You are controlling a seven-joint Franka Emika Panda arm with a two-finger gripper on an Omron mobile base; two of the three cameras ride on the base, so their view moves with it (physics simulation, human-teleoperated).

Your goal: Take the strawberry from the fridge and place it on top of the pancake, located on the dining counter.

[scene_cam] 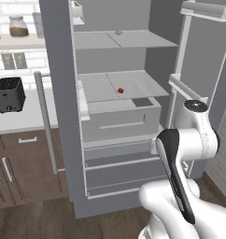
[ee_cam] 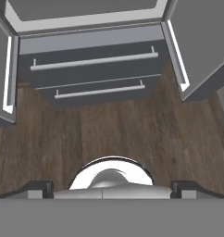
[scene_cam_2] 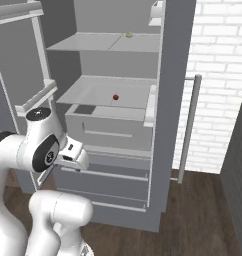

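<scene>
- Both doors of fridge (scene_cam: pixel 63 116) swung wide, grey shelves and two bottom drawers (ee_cam: pixel 93 76) exposed.
- Strawberry (scene_cam: pixel 121 90), tiny and red, lying on middle shelf (scene_cam: pixel 133 84), near its centre, above pulled-out bin (scene_cam: pixel 119 119).
- Small tan lump (scene_cam: pixel 118 31) resting on upper shelf, toward the back.
- Gripper (ee_cam: pixel 112 186) pointed down at wooden floor (ee_cam: pixel 109 134) in front of drawers, fingertips (ee_cam: pixel 40 187) spread to full width, nothing between them.
- Arm folded low before fridge, well below and apart from strawberry.
- Black toaster (scene_cam: pixel 9 94) on white counter to the left, above brown cabinets (scene_cam: pixel 21 168).
</scene>
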